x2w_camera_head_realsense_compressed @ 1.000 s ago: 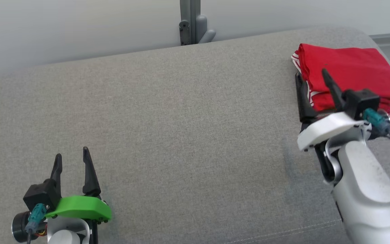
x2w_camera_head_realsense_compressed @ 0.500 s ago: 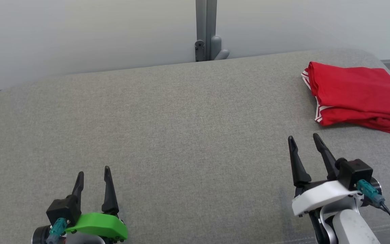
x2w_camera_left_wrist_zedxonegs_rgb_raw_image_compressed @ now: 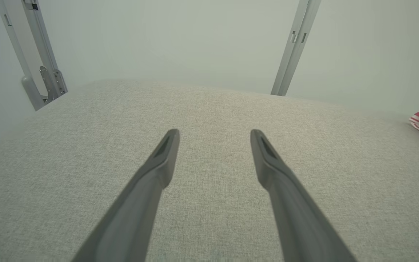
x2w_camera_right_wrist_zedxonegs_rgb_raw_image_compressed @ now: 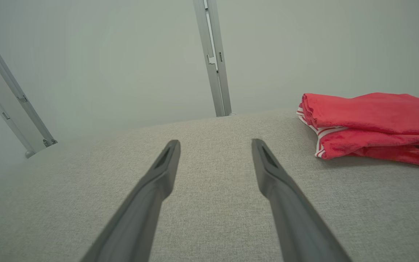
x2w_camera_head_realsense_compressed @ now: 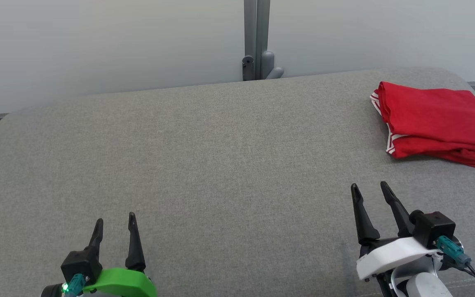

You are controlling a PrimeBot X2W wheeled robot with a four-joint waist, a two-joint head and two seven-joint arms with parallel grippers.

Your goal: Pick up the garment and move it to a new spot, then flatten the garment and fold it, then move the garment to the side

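Garment: we see a folded red cloth garment with white stripes at its edge point(x2w_camera_head_realsense_compressed: 435, 117) lying at about two o'clock in the head view, near the far right corner of the wide grey woven fabric surface point(x2w_camera_head_realsense_compressed: 221, 165). It rests on that surface as a neat stack of layers, the striped edges facing nine o'clock, and nothing touches it.

Our right gripper point(x2w_camera_head_realsense_compressed: 368, 185), two long dark fingers on a white mount, sits at about five o'clock in the head view, its tips pointing toward twelve. The fingers stand spread apart with bare fabric between them, pinching nothing. The garment lies beyond the tips, toward one o'clock from them, and apart from them. In the right wrist view we find these spread fingers point(x2w_camera_right_wrist_zedxonegs_rgb_raw_image_compressed: 158, 174) over the grey surface, with the garment at three o'clock, clear of both.

Our left gripper point(x2w_camera_head_realsense_compressed: 115, 218), dark fingers on a bright green mount, sits at about seven o'clock in the head view, also pointing toward twelve and well apart from the garment. Its fingers are likewise spread and hold nothing. In the left wrist view a sliver of the red and white cloth shows at the three o'clock edge.

A grey metal post point(x2w_camera_head_realsense_compressed: 256, 37) rises at twelve o'clock behind the surface's far edge, against a pale wall point(x2w_camera_head_realsense_compressed: 97, 41).
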